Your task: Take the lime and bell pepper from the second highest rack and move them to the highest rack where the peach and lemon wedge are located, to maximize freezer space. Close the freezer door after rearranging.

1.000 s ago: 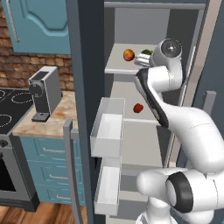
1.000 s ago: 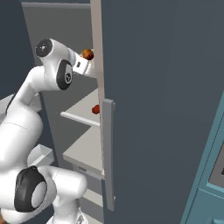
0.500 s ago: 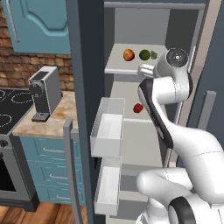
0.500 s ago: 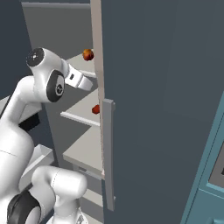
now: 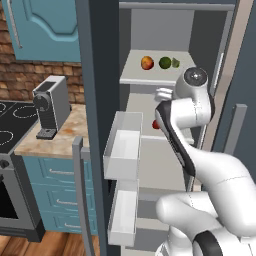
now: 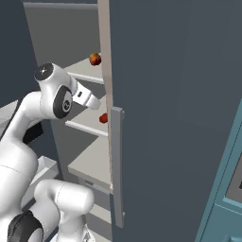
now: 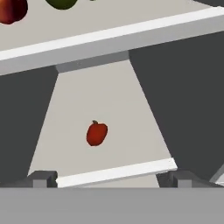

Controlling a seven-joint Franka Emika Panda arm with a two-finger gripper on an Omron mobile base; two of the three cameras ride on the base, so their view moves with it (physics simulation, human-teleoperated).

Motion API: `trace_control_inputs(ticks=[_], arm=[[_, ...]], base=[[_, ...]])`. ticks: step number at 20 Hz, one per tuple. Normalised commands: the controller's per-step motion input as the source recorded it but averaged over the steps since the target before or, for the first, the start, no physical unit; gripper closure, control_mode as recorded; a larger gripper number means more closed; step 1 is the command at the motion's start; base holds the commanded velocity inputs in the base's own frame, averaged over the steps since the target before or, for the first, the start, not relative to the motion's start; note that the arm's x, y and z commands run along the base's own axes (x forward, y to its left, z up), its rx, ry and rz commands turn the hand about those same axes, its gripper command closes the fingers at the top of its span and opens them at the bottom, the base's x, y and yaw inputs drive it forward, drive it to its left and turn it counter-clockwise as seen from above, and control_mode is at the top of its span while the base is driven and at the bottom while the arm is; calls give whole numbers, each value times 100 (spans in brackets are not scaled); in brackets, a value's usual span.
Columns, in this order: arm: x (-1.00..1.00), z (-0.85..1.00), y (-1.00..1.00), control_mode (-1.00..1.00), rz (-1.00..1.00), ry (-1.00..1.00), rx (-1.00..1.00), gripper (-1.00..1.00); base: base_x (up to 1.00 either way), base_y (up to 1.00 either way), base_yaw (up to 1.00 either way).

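On the highest rack (image 5: 150, 75) sit the peach (image 5: 146, 62), the lime (image 5: 165, 62) and the lemon wedge (image 5: 176, 63) in a row. The red bell pepper (image 7: 96, 133) lies alone on the second highest rack (image 7: 100, 96), partly behind my arm in the left base view (image 5: 155, 124). My gripper (image 7: 109, 179) is open and holds nothing. It hangs in front of that rack, just below the top shelf's edge (image 7: 109, 37), pointing at the pepper from a distance. The freezer door (image 5: 95, 75) stands swung open on the left.
White bins (image 5: 122, 145) on the open door's inside jut toward the shelves. A closed dark door with a grey handle (image 6: 116, 165) stands right beside the shelves. A coffee machine (image 5: 50, 105) sits on the counter at the left.
My hand has pulled back from the highest rack and dropped to the level of the second one. The lime stays on the top shelf beside the peach.
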Motion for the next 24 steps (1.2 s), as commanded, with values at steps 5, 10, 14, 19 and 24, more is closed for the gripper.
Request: trace_control_inputs(ticks=[5,10,14,19,24], arm=[[26,-49,0,-100,0,9,0,-100],[29,-50,0,-100,0,6,0,-100],[35,-47,0,-100,0,0,0,-100],[47,-42,0,-100,0,0,0,-100],[50,-37,0,-100,0,0,0,-100]], base=[[0,0,0],[0,0,0],[0,0,0],[0,0,0],[0,0,0]])
